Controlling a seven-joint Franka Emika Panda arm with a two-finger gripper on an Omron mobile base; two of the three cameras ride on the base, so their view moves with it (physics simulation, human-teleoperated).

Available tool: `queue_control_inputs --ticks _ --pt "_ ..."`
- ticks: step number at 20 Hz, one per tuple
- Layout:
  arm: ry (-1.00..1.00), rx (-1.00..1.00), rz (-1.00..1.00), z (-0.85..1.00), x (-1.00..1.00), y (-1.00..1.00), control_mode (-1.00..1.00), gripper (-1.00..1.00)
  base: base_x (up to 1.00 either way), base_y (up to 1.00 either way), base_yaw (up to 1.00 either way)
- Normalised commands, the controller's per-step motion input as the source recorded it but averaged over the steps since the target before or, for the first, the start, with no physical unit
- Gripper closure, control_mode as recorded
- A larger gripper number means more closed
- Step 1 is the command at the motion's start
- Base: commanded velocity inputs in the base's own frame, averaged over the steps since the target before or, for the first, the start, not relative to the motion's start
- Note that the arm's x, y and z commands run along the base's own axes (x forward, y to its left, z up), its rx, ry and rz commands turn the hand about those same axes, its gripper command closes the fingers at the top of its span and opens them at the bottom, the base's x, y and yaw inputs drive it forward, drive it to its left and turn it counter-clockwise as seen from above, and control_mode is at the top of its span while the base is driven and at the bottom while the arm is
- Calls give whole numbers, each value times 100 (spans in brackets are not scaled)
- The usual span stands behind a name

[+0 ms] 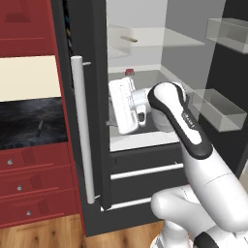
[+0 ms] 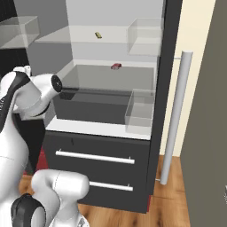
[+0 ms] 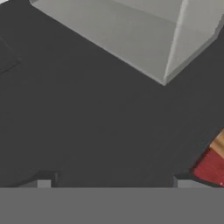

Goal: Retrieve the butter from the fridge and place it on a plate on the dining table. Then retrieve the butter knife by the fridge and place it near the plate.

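The gripper (image 3: 111, 183) is seen in the hand view as two small dark finger tips (image 3: 43, 183) set wide apart at the bottom edge, with nothing between them, so the jaws are read as open and empty; directly ahead of them a dark grey surface of the fridge (image 3: 100, 118) is faced at close range; beyond it, toward the top of that view, a clear door bin (image 3: 144, 39) is seen, and at the lower right a sliver of red cabinet (image 3: 212, 168) and wooden floor (image 3: 218, 143) is caught.

In the left base view the white hand (image 1: 127, 105) is held inside the open fridge (image 1: 92, 145), above the white ledge (image 1: 140, 140) that tops the two dark drawers; the drawers' pale bar handles (image 1: 145, 171) lie below the hand; the long pale door handle (image 1: 83, 131) stands to the hand's left.

Behind and above the hand, a tiny red item (image 1: 129, 71) rests on the middle glass shelf; it is also seen in the right base view (image 2: 116, 66).

Farther up and deeper in, the butter (image 1: 129, 38) lies on the upper glass shelf, well apart from the gripper and untouched; in the right base view it is seen as a small yellow-olive stick (image 2: 98, 34) near the shelf's middle.

Out to the left of the hand, past the fridge door, the butter knife (image 1: 39, 127) lies on the black counter (image 1: 29, 121) between red cabinets (image 1: 29, 184).
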Motion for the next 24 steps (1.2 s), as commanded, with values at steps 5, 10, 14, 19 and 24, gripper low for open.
queue_control_inputs --ticks 5,10,14,19,24 --pt "5 3 11 0 0 52 -100 -100 0 0 0" --pt "5 6 6 0 -5 44 -100 -100 0 0 0" --pt "2 3 0 0 -18 32 -100 -100 0 0 0" --pt "6 0 0 0 -3 29 -100 -100 0 0 0" --pt "3 0 0 0 -2 6 -100 -100 0 0 0"
